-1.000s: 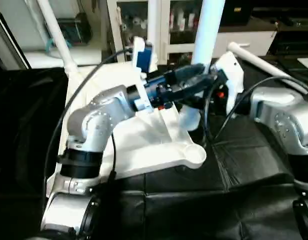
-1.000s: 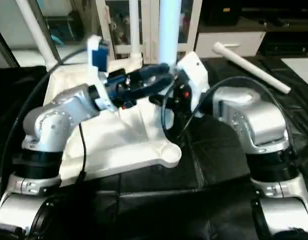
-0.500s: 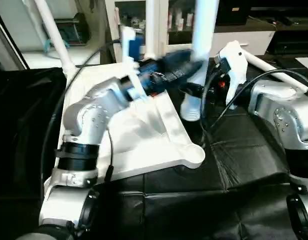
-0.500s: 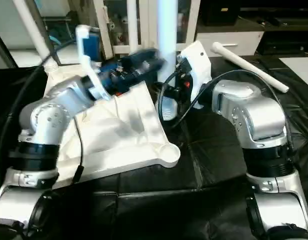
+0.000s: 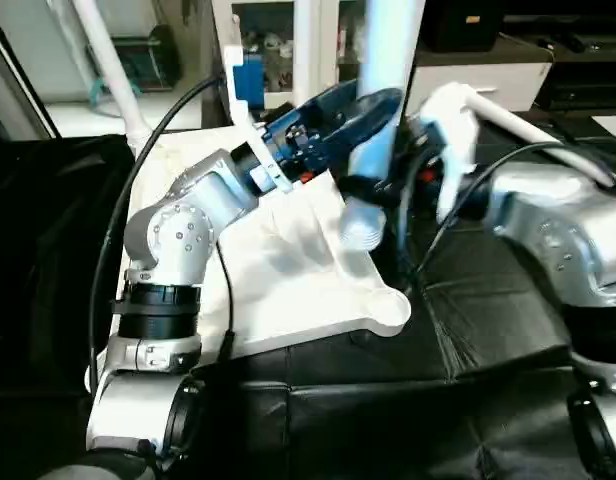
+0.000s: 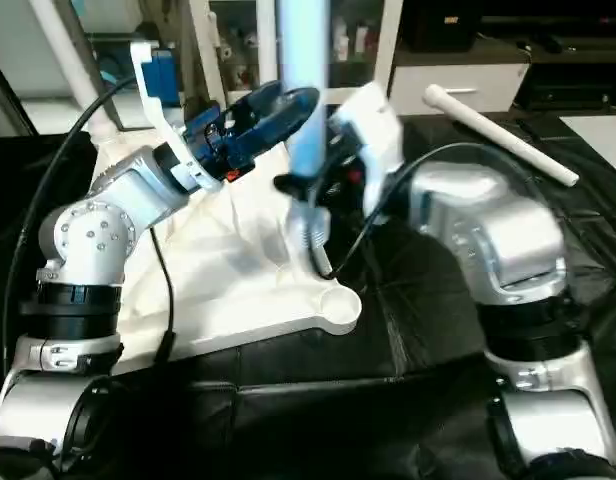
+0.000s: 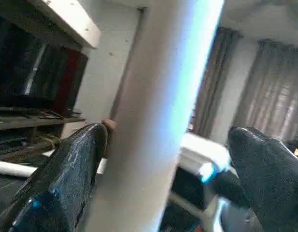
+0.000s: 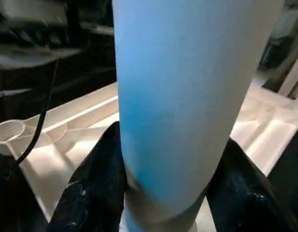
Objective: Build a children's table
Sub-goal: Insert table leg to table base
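The white tabletop (image 5: pixel 288 290) lies underside up on the black work table. A white leg (image 5: pixel 388 60) stands nearly upright over its right edge, the lower end (image 5: pixel 356 225) hanging just above it. My right gripper (image 5: pixel 373 185) is shut on that leg low down; in the right wrist view its fingers (image 8: pixel 96 193) press both sides. My left gripper (image 5: pixel 363 115) is open around the same leg higher up, its fingers (image 7: pixel 67 183) spread wide. The near corner socket (image 5: pixel 388 312) is empty. Two legs (image 5: pixel 108 70) (image 5: pixel 305 50) stand in the far corners.
Another white leg (image 6: pixel 498 125) lies on the black cloth (image 5: pixel 488 330) at the back right. Black cables (image 5: pixel 118 250) loop off both arms across the tabletop. White cabinets (image 5: pixel 488 70) line the wall behind.
My left gripper has opened off the leg and drawn back. My right gripper has carried the leg's lower end a little up and leftward, still above the tabletop's right edge.
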Available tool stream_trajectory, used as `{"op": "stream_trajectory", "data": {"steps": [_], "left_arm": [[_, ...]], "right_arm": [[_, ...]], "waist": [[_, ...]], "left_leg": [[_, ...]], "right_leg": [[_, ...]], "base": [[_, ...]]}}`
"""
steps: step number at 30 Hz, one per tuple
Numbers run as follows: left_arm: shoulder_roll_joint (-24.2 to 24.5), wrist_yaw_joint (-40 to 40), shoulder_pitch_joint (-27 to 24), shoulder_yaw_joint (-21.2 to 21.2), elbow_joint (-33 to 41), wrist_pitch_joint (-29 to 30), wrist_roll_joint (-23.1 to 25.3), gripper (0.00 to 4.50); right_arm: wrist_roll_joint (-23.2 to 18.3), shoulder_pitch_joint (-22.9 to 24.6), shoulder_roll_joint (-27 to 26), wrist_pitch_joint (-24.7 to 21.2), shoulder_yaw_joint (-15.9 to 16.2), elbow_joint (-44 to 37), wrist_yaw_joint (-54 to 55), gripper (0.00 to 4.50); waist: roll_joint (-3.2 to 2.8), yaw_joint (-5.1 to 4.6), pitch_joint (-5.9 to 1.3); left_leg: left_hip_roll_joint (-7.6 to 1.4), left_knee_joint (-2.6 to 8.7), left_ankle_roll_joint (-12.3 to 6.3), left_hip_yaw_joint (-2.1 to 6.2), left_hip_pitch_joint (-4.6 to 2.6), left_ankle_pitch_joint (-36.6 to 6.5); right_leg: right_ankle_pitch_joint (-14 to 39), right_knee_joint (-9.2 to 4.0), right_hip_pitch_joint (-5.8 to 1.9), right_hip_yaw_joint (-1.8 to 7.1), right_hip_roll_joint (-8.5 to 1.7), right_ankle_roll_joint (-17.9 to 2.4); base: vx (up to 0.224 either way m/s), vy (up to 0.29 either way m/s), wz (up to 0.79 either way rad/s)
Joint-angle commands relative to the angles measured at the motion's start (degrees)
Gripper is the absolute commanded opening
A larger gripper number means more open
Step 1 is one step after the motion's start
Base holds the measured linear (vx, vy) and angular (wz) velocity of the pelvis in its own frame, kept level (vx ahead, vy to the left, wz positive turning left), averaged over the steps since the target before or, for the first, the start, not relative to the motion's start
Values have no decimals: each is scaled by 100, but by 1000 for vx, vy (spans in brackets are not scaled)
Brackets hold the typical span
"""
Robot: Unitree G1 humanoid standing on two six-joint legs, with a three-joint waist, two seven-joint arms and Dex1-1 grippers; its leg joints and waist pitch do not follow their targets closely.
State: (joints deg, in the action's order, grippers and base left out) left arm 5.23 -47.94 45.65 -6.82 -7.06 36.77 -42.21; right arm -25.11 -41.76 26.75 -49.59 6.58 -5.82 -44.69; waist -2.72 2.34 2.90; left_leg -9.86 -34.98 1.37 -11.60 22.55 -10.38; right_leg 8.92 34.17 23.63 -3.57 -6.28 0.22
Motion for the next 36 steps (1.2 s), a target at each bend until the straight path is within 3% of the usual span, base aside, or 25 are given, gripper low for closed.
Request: {"op": "stream_trajectory", "data": {"steps": [1,4,5,11,16,17,19,34,35,36], "left_arm": [[38,-77,45,217,84,-106,210,450],[-22,143,90,268,-102,-404,519,450],[-30,346,153,197,-234,-502,586,421],[10,585,198,52,-315,-595,608,381],[82,555,169,-28,-322,-541,566,343],[107,551,132,-44,-285,-494,504,334],[121,542,113,-49,-262,-469,474,320],[205,777,158,-91,-428,-662,572,205],[219,768,166,-85,-438,-666,583,189],[231,760,173,-75,-440,-668,591,189]], "right_arm": [[-52,30,7,-96,99,-148,-93,181],[-58,32,38,-99,99,-131,-112,181],[-67,13,66,-107,68,-105,-98,181],[-124,55,54,-45,-24,-122,-134,181],[-156,74,6,-47,-46,-137,-116,181],[-164,75,-5,-45,-38,-144,-104,181],[-163,77,-9,-41,-32,-147,-98,181],[76,-49,-105,187,-24,99,106,181],[52,-52,-115,161,-29,107,99,237],[34,-57,-121,144,-35,115,99,237]], "waist": [[85,14,-421],[86,12,-428],[103,15,-431],[126,38,-438],[111,48,-436],[73,52,-436],[93,45,-440],[50,24,-448],[49,22,-451],[51,21,-452]], "left_leg": [[-243,397,-143,127,-141,-1059],[-254,395,-138,130,-146,-1015],[-248,392,-142,129,-138,-983],[-249,380,-200,129,-132,-880],[-249,377,-214,124,-144,-864],[-249,376,-198,128,-148,-872],[-246,375,-188,123,-146,-880],[-235,375,-137,128,-149,-942],[-239,377,-132,130,-152,-934],[-239,375,-137,129,-151,-919]], "right_leg": [[1257,-354,-308,189,-164,-1271],[1209,-353,-308,193,-167,-1228],[1174,-348,-320,194,-173,-1244],[1091,-325,-325,189,-183,-1298],[1124,-325,-309,189,-178,-1303],[1125,-321,-308,188,-178,-1306],[1098,-324,-308,188,-170,-1308],[958,-318,-320,180,-155,-1330],[933,-308,-324,180,-157,-1334],[897,-306,-324,179,-157,-1350]], "base": [[0,0,0],[0,0,0],[0,0,0],[0,0,0],[0,0,0],[0,0,0],[0,0,0],[0,0,0],[0,0,0],[0,0,0]]}}
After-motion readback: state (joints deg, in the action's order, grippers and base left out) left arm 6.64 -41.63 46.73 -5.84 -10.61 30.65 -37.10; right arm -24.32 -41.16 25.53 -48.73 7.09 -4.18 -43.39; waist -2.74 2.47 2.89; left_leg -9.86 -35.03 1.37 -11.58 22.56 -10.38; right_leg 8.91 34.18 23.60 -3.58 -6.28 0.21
